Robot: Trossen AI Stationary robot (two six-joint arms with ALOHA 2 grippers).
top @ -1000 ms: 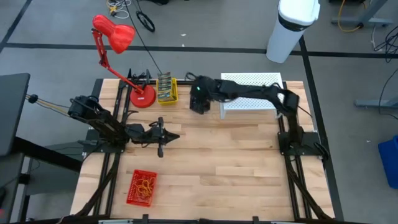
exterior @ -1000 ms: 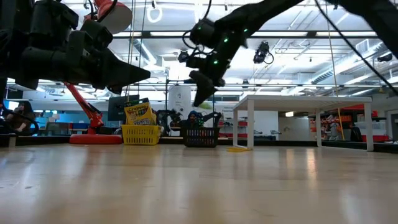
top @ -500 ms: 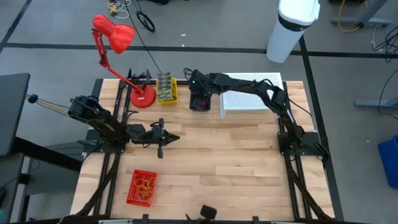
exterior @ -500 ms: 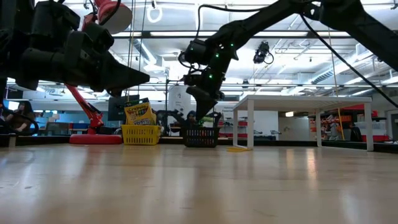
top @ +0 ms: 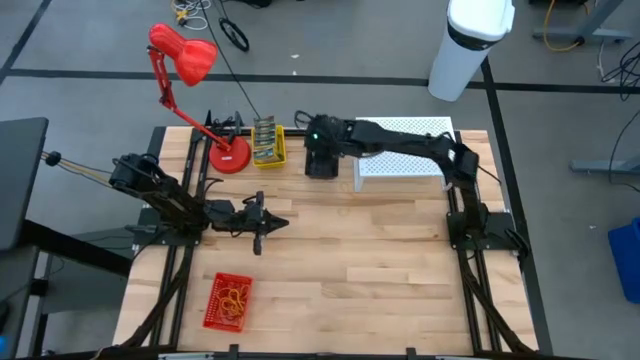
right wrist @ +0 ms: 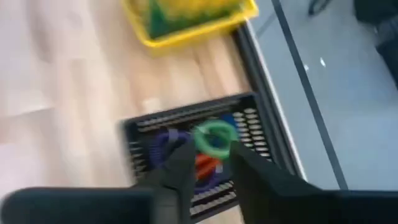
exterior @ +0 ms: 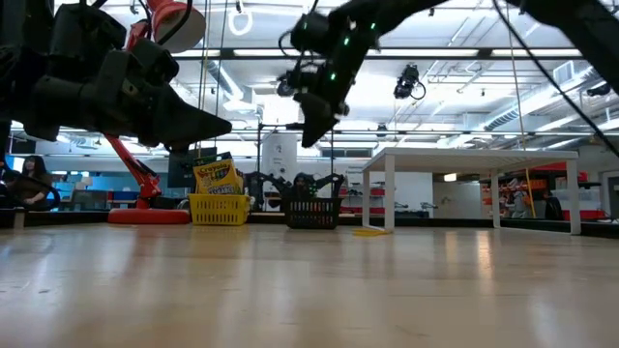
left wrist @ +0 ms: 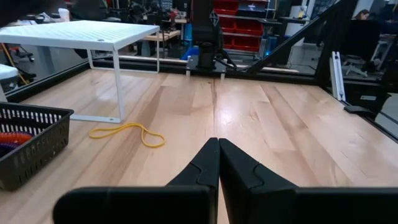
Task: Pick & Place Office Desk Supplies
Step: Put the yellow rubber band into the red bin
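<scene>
Overhead, two dark arms on a wooden table [top: 380, 260]: left gripper [top: 272, 222] low over the middle-left boards, right gripper [top: 320, 165] reaching across to the far edge above a black basket [top: 322, 172], mostly hidden there beneath the arm. Also a yellow basket [top: 266, 141] of crayon boxes [top: 263, 139] beside the red lamp [top: 190, 60], a white perforated riser [top: 405, 150] just right of the black basket, and a red tray [top: 228, 300] of red-orange rubber bands [top: 234, 297] near the front-left edge, seen in no other view. Down at table height, right gripper [exterior: 311, 130] hanging well above the black basket [exterior: 311, 213], clear of its rim; yellow basket [exterior: 219, 208] to its left with a crayon box [exterior: 215, 177] standing up out of it; a thin yellow band [exterior: 371, 231] lying flat on the boards beside the riser [exterior: 474, 155]. From the left wrist, fingers [left wrist: 202, 167] pressed together with nothing between them; yellow band [left wrist: 127, 131] plain on the wood near the riser leg, a corner of the black basket [left wrist: 28, 149] at the side. From the right wrist, blurred, looking down into the black basket [right wrist: 199, 118]: fingers [right wrist: 177, 168] parted with a gap and gripping nothing, a green loop [right wrist: 214, 137] lying in the basket past them, purple, blue and orange loops under it, the yellow basket [right wrist: 186, 25] beyond
</scene>
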